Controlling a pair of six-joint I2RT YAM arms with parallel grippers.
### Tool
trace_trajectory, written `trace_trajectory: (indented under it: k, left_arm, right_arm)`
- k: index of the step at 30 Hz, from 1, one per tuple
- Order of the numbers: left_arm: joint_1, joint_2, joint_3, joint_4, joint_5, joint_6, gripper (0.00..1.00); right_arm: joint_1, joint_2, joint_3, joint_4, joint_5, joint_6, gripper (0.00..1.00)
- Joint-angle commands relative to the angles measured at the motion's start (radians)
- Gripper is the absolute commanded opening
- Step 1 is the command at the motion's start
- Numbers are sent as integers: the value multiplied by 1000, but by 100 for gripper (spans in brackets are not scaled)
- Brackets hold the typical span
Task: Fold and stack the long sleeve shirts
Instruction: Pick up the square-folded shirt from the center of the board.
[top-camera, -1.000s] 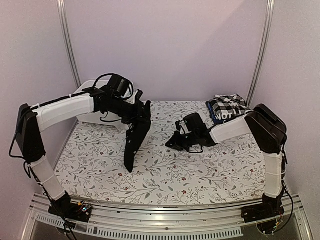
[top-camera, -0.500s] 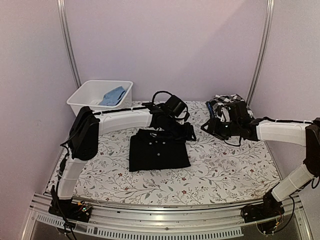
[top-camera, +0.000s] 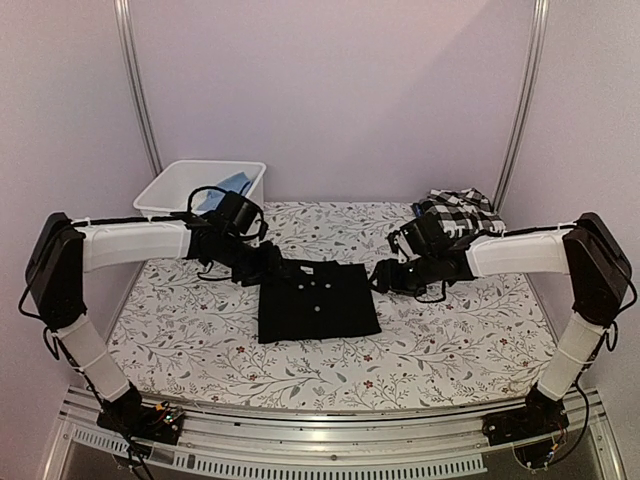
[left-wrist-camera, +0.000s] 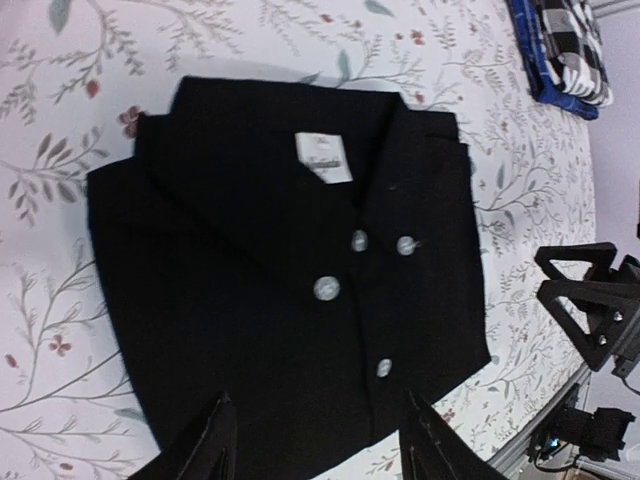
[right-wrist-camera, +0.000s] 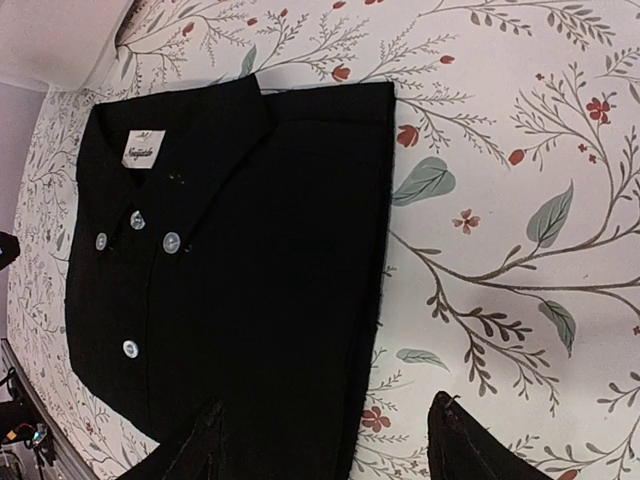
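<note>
Two wrist views reveal the black shirt label.

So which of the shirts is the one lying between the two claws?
The plain black shirt with white buttons, mid-table; the checked shirt sits off at the far right corner.

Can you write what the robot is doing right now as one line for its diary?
black shirt: folded, flat mid-table | left fingers: open, empty | right fingers: open, empty | checked shirt: far right corner
</note>
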Motion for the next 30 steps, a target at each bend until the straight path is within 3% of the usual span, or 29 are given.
trace_trajectory:
  k: [1,15,30]
  left_arm:
    - [69,-74,-147,74,32,20,55]
    - [110,-10,-246,149,60,51,54]
    - [47,122,-219,181,23,7,50]
  right_arm:
    - [30,71,84,-94,104,-30,67]
    - [80,283,274,-204,190,-37,67]
    - [127,400,339,-274,246,-21,64]
